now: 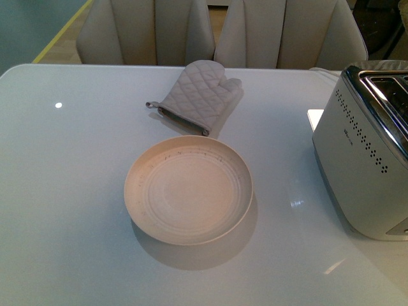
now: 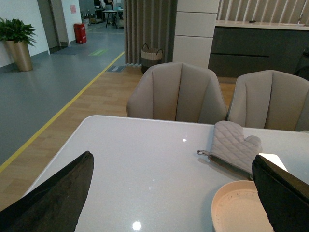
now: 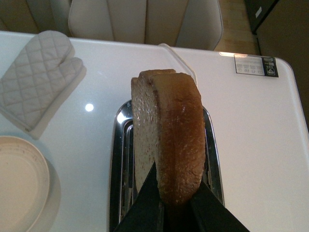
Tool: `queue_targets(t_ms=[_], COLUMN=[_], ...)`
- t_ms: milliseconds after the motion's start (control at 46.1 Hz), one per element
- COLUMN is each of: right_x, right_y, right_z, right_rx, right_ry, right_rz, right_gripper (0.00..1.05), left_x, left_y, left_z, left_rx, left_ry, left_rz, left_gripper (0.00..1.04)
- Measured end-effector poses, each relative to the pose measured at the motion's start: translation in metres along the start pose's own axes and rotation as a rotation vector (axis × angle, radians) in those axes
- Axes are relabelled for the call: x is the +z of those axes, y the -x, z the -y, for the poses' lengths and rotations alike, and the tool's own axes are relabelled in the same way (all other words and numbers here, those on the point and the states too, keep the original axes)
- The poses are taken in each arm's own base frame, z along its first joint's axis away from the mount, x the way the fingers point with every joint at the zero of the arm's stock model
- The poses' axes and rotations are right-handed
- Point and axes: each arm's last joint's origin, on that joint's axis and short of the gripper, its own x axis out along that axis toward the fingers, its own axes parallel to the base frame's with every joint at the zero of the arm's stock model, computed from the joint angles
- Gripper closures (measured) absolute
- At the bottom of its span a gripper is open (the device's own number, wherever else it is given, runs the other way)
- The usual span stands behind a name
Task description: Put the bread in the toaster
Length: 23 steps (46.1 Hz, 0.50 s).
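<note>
Right hand, bottom centre of the right wrist view: dark fingers closed on the lower edge of the bread. The bread stands on edge, pale crumb face to frame left, brown crust to the right. It could be one thick piece or two slices pressed together; I cannot tell which.

Directly behind and below the bread is the chrome slotted top of the toaster. The bread hangs over it and is not yet in. Which slot the lower edge lines up with is hidden by the fingers.

Left hand: fingers wide apart, nothing between them, hanging over the counter.

Front view: plate at centre, bare. Oven mitt lies just above it. The toaster sits at the right edge of the frame. Neither arm shows.

Risks, as I judge them:
- If the held bread is thicker than the slot, it may jam on the chrome lip.
- A slight offset or tilt on the way down could land the edge between the slots, and on release the bread would topple onto the counter.
- The low grip may bring the fingers against the top before the bread seats.
</note>
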Motion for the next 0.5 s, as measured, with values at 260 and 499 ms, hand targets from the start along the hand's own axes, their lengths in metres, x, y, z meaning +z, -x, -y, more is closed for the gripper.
queue_targets(t_ms=[260,499], right_x=[-0.009,-0.021], right_y=[-0.003,-0.009], right_z=[-0.002,-0.003], right_rx=[-0.029,-0.038], right_ry=[0.013,0.035], right_rz=[-0.03,-0.07], right_gripper=[1.01,1.01], left_x=[0.0,0.0], left_y=[0.0,0.0], left_z=[0.0,0.0], left_rx=[0.0,0.0], left_ry=[0.0,0.0], left_rz=[0.0,0.0], left_gripper=[0.07,0.07])
